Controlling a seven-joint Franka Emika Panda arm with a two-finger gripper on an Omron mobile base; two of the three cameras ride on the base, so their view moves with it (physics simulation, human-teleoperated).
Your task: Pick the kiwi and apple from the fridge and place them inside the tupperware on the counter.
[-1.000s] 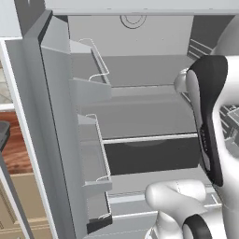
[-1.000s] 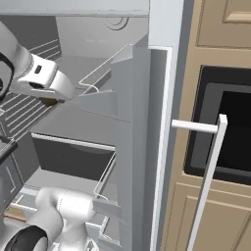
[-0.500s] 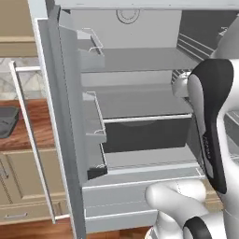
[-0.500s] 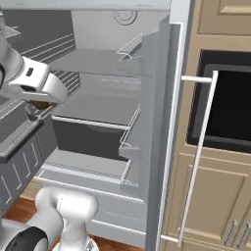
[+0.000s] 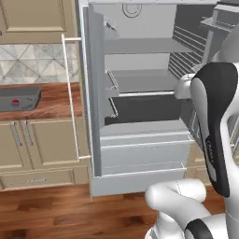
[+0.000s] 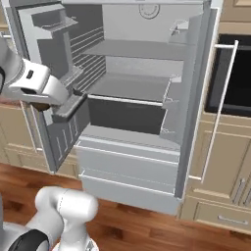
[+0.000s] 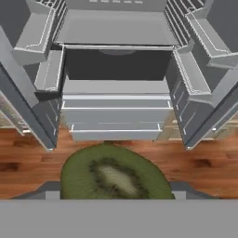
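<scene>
My jaws pinch the kiwi (image 7: 115, 173), clear of the fridge (image 5: 140, 116); next, carry it to the tupperware (image 5: 18, 99) holding the apple (image 5: 15, 101).

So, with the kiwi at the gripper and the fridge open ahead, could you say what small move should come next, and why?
Probably carry the kiwi leftward toward the tupperware on the counter: the apple already lies in it, and the fridge shelves look bare.

Reddish-brown wood plank floor (image 5: 56, 212) underfoot, beige panelled lower cabinets (image 5: 32, 144) with metal handles, pale patterned tile backsplash (image 5: 28, 65) (diamond motif), beige upper cabinet (image 5: 37, 21) above it, black built-in wall oven (image 6: 235, 73) set in beige cabinetry.
</scene>
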